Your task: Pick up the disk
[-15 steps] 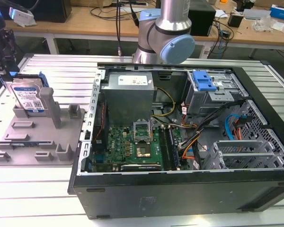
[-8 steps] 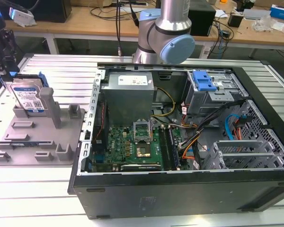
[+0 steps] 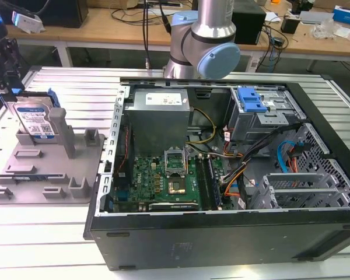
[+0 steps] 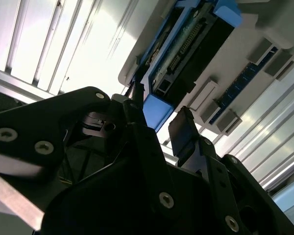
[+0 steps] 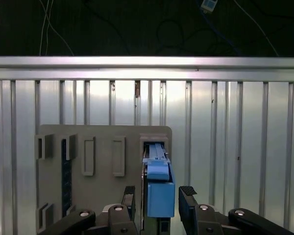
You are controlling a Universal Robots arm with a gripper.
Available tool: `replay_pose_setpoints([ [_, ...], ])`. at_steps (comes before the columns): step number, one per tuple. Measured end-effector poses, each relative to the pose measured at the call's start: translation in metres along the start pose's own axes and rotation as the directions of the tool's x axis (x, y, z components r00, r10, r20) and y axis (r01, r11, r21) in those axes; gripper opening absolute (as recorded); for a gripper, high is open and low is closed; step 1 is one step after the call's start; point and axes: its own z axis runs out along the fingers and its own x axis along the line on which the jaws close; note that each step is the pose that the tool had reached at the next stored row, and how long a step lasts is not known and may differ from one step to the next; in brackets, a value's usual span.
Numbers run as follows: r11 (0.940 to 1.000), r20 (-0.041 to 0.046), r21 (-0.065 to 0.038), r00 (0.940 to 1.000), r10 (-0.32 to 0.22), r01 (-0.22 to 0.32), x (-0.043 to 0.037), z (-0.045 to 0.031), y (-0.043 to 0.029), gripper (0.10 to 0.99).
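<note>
The disk (image 3: 36, 121) is seen standing on its edge in a slot of the grey holder (image 3: 46, 175), label face turned towards the exterior camera. The holder is laid flat on the slatted metal bench (image 3: 46, 233), close to the bench edge at the exterior view's left, and the disk occupies the holder's far corner, beside a tall upright post (image 3: 58, 125).

The black gripper (image 3: 10, 93) is held directly over the top of the disk. In the first wrist view the gripper (image 5: 158, 195) is shown with its fingers (image 5: 129, 197) apart. One finger is placed on each side of the blue rail along the disk (image 5: 160, 193), and a narrow gap can be made out on at least one side. Nothing is clamped.

In the second wrist view the same arrangement is seen from a slant: the gripper (image 4: 158, 105) straddles the blue end of the disk (image 4: 191, 54), whose dark underside and connector row are turned to the camera, with one finger (image 4: 183, 129) just beside the rail.

The disk is seated in the holder (image 5: 103, 147) — not lifted. The robot arm (image 3: 204, 41) rises at the far edge of the bench, behind the case.
</note>
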Motion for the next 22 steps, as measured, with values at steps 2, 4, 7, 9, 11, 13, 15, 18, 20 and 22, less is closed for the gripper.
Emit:
replay_pose_setpoints([
  [2,1.0,0.0,0.0,1.0,0.0,0.0,0.0001,0.0009,0.0001,0.482],
  [4,1.0,-0.0001,0.0,1.0,0.0,0.0,0.0003,0.0018,0.0003,0.482],
  [7,1.0,0.0,0.0,1.0,0.0,0.0,0.0003,0.0036,0.0005,0.482],
  [9,1.0,0.0,0.0,1.0,0.0,0.0,0.0003,0.0049,0.0006,0.482],
  [11,1.0,-0.0001,0.0,1.0,0.0,0.0,0.0003,0.0058,0.0006,0.482],
  [13,1.0,-0.0001,0.0,1.0,0.0,0.0,0.0002,0.0069,0.0007,0.482],
  [15,1.0,-0.0001,0.0,1.0,0.0,0.0,0.0002,0.0082,0.0007,0.482],
  [18,1.0,-0.0001,0.0,1.0,0.0,0.0,0.0001,0.0108,0.0007,0.482],
  [20,1.0,-0.0001,0.0,1.0,0.0,0.0,0.0,0.0119,0.0007,0.482],
  [22,1.0,0.0,0.0,1.0,0.0,0.0,0.0,0.0131,0.0007,0.482],
])
